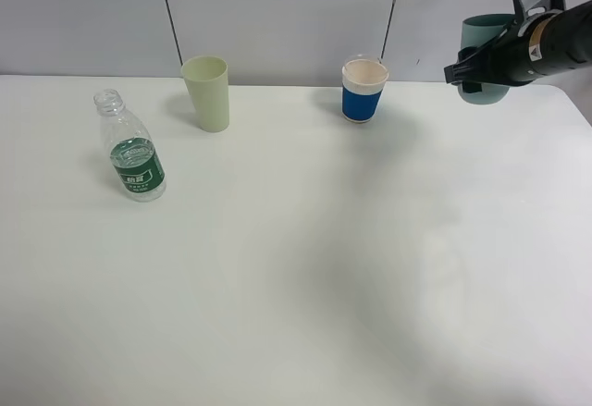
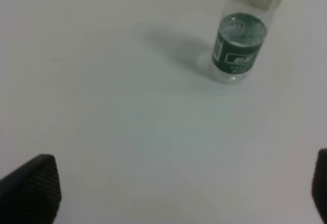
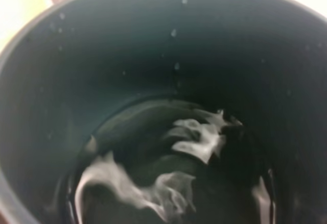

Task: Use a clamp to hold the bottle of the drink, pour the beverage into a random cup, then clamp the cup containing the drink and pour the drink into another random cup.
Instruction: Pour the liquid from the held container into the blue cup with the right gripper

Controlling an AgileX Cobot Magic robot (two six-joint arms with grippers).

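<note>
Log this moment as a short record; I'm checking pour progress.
bottle: uncapped, standing, table's left
pale green cup: upright, right of bottle, farther back
blue cup: upright, centre back
teal cup: lifted at right, liquid inside
right gripper: shut on teal cup
left gripper: open, empty, near bottle

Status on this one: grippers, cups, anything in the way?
Left gripper: jaws open, empty; bottle stands uncapped ahead. Right gripper shut on teal cup, liquid inside. Blue cup and green cup upright, nothing between teal and blue.
</note>
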